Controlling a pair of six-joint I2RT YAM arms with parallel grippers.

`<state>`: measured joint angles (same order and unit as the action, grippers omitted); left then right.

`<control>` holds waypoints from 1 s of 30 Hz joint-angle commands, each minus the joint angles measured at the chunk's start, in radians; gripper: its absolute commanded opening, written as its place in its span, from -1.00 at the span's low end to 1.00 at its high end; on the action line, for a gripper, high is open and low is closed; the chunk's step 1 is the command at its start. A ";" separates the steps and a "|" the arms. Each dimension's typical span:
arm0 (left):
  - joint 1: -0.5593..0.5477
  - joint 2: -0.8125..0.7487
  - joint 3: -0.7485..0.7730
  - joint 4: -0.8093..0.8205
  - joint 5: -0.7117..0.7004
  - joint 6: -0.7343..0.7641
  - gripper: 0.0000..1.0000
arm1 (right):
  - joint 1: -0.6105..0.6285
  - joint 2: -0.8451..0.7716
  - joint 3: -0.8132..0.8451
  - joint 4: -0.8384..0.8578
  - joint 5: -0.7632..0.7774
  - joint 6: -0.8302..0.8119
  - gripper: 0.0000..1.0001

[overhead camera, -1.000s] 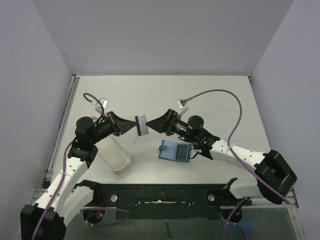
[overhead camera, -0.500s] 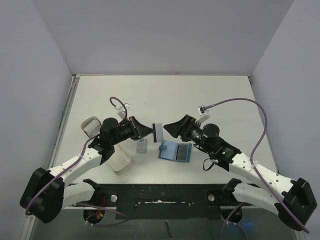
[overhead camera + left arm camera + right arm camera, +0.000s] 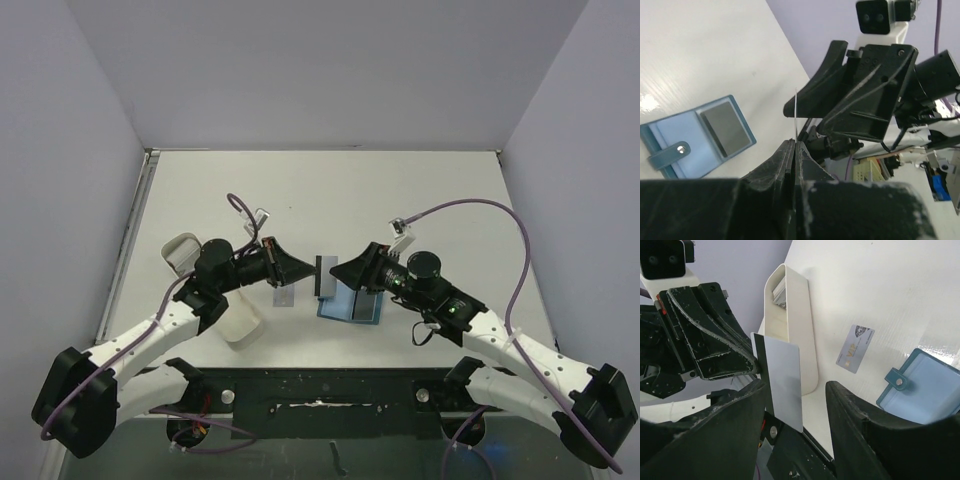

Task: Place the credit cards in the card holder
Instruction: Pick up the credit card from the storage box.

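Observation:
My left gripper (image 3: 308, 272) is shut on a pale grey credit card (image 3: 325, 277) and holds it upright above the table. In the left wrist view the card (image 3: 796, 112) shows edge-on above the closed jaws (image 3: 794, 143). My right gripper (image 3: 342, 276) faces it, open, with the card (image 3: 784, 382) standing between its fingers (image 3: 795, 390), close to the left one. The teal card holder (image 3: 340, 305) lies open on the table below, strap tab out (image 3: 665, 152), a dark card in one slot (image 3: 726, 127). A second credit card (image 3: 285, 297) lies flat on the table (image 3: 856, 347).
A long white oblong tray (image 3: 238, 322) lies to the left of the card holder, under my left arm, with more cards in its far end (image 3: 780, 292). Purple cables loop above both wrists. The black frame of the arm bases runs along the near edge (image 3: 320, 395).
Both grippers have moved right and nearer, carrying the upright card from beside the tray to just over the card holder's left edge. The right gripper has closed in around the card.

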<state>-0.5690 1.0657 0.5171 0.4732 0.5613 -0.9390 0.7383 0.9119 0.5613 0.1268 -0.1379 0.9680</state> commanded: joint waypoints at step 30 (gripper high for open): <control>-0.107 0.105 0.111 -0.310 -0.341 0.206 -0.26 | -0.143 -0.074 -0.049 -0.248 0.006 -0.115 -1.00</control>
<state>-0.6418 1.1213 0.5671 0.1902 0.3107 -0.8001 0.6647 0.8135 0.4667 -0.0631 -0.1047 0.9054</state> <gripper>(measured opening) 0.383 0.026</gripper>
